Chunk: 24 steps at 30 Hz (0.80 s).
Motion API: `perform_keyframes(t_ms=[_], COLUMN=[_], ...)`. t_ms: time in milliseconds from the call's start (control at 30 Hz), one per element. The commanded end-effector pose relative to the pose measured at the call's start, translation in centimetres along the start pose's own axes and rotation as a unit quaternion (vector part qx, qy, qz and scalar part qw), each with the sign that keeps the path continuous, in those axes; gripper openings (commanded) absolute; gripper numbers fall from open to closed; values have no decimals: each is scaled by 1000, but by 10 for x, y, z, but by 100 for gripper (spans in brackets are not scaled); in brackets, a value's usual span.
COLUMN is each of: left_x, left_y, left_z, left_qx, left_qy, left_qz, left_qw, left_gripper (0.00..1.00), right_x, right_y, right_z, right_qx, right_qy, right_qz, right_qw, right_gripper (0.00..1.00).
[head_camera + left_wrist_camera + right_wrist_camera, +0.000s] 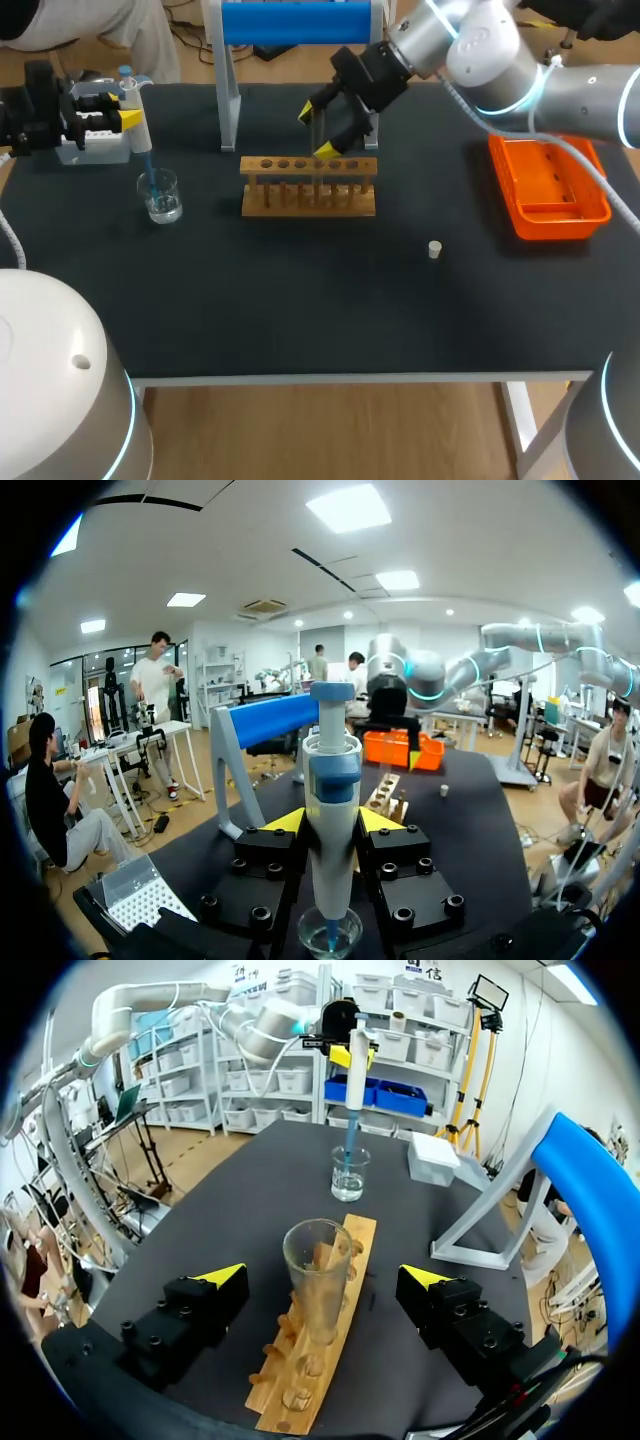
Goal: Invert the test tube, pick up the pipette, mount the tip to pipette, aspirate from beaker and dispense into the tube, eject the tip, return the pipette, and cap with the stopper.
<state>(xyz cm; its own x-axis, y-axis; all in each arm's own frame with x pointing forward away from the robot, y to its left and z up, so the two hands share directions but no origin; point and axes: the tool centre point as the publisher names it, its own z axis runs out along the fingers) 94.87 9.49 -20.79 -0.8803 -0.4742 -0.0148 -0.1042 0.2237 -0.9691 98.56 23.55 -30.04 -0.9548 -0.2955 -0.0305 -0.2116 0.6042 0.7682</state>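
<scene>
From overhead, shows the left gripper at far left pinching the pipette upright, tip in the beaker, and the right gripper about the test tube in the wooden rack at the middle. From the left wrist, finds both fingers pressed on the pipette's stiff, light plastic barrel, a sound hold. From the right wrist, finds the right gripper spread wide, touching nothing, flanking the thin, slick, likely fragile glass test tube standing upright in the rack; suggests a gentle mid-body grip.

The black desk carries a glass beaker near its left edge, a wooden tube rack mid-back, a stopper right of centre, and an orange tray at its right edge.
</scene>
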Motion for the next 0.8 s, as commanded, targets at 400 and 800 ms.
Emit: perform_keyframes(t_ms=[400,800], left_x=[0,0], left_y=[-1,-1], left_z=[0,0], left_qx=[-1,-1], left_qy=[0,0], left_qz=[0,0], left_qw=[1000,1000], left_gripper=[0,0], right_x=[-6,-5], right_y=[-2,-3], right_z=[2,0], right_qx=[-2,0], right_qy=[-11,-11], right_qz=[11,10], right_qw=[1000,1000], right_gripper=[100,100])
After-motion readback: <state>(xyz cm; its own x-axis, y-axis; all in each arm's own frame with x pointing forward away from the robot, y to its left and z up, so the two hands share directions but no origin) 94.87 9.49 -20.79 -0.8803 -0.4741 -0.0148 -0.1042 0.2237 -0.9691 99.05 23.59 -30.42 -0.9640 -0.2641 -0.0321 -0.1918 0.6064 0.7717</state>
